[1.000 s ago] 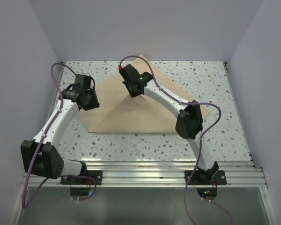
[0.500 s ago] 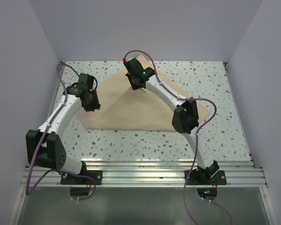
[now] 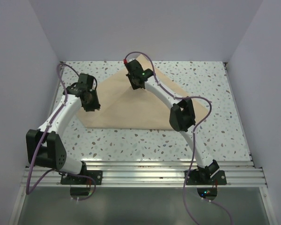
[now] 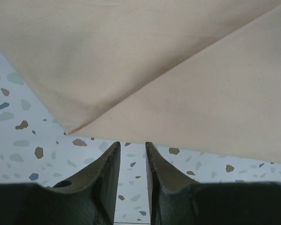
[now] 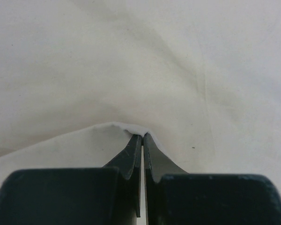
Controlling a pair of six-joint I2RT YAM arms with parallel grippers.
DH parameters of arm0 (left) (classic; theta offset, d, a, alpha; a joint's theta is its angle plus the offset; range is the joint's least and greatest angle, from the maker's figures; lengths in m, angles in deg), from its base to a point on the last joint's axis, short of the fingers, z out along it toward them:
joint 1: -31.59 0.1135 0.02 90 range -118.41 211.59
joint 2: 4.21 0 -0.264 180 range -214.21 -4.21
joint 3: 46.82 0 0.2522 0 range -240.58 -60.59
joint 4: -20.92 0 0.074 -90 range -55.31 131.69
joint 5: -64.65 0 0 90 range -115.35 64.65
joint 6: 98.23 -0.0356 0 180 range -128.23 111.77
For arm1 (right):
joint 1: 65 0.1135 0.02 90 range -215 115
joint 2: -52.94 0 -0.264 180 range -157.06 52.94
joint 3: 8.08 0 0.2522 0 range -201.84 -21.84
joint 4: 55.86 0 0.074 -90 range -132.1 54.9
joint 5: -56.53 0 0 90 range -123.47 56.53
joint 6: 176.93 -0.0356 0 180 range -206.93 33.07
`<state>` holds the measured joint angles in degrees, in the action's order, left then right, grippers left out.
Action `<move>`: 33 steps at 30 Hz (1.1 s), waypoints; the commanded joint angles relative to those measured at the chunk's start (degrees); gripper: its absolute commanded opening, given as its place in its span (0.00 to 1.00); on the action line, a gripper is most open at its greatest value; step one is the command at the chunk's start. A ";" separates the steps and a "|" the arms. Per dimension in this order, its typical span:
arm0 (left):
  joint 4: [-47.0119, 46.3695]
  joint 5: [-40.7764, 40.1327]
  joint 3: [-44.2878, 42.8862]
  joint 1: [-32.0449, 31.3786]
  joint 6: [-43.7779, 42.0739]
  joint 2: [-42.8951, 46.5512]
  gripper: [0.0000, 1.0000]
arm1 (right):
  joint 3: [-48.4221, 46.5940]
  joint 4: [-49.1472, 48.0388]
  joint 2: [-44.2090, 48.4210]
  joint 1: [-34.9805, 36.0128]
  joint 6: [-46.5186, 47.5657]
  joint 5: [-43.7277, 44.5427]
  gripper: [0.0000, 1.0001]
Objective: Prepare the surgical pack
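Top external view: the tan surgical pack (image 3: 131, 112) lies part-folded on the speckled table (image 3: 206, 79) — one flap over, apparently. The right gripper (image 5: 143, 137) pinches its raised edge; the left gripper (image 4: 132, 149) hovers part-open, empty, beside the corner — more folds remain.

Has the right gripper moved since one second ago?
Yes. In the top view the right gripper, shut on the surgical pack, went toward the far edge of the table.
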<state>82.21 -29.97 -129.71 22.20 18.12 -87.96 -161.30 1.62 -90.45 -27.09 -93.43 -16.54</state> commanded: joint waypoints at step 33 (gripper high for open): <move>0.72 1.28 -2.86 0.69 -0.95 -2.91 0.31 | -4.16 -10.41 -5.32 -4.77 -2.55 0.04 0.00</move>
<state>82.43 -28.57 -130.25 22.20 18.10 -90.58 -162.77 -4.61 -96.46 -30.43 -94.83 -16.69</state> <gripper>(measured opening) 0.308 0.015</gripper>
